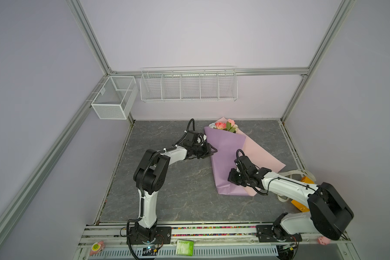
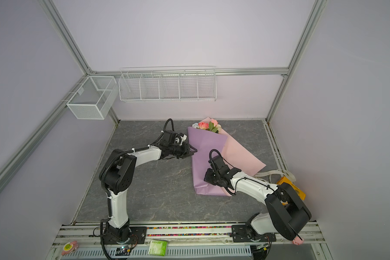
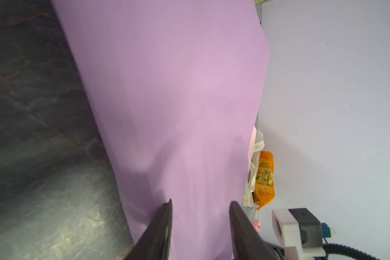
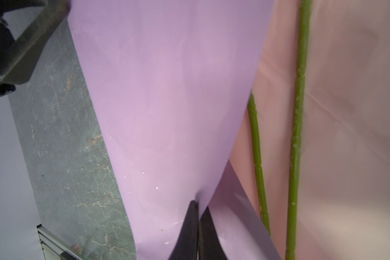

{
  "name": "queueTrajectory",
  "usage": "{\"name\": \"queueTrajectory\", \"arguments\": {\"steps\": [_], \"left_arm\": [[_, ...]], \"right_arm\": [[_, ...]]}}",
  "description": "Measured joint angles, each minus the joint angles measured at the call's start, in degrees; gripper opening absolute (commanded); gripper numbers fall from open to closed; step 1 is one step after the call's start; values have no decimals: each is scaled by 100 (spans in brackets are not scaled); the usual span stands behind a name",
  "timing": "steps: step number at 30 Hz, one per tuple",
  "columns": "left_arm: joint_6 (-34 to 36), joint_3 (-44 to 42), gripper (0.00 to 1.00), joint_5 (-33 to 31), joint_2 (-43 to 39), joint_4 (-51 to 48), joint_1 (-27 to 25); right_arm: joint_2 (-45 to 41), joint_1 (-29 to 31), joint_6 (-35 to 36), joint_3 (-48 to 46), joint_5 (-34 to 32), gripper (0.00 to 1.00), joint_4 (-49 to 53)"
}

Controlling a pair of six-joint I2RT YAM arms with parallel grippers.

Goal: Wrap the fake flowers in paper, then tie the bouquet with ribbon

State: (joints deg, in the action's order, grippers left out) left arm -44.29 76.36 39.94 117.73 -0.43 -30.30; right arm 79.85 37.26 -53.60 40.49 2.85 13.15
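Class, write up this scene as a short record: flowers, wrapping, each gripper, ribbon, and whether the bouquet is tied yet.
Flowers: bouquet of fake flowers lying on the table, heads toward the back wall.
Wrapping: paper wrap, lilac outside, pink inside, partly folded over the stems.
Left arm: left gripper open at the wrap's lilac side.
Right arm: right gripper shut, pinching the lilac flap.
Ribbon: ribbon lying loose near the right arm.
Tied: not yet.
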Motion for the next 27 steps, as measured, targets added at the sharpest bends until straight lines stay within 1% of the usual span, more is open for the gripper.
{"name": "queueTrajectory", "arguments": {"steps": [4, 9, 16, 23, 27], "left_arm": [[125, 304, 40, -72, 439, -57, 39], [188, 345, 40, -127, 774, -164, 205], [433, 702, 47, -103, 778, -348, 417], [640, 793, 44, -17, 546, -713, 407], [625, 573, 43, 68, 363, -697, 389]], "right_arm": [[0, -2, 2, 0, 4, 6, 46], [0, -2, 4, 0, 22, 6, 140], [0, 0, 63, -37, 127, 6, 234], [0, 0, 138, -72, 208, 6, 273], [7, 2, 157, -74, 260, 6, 273]]}}
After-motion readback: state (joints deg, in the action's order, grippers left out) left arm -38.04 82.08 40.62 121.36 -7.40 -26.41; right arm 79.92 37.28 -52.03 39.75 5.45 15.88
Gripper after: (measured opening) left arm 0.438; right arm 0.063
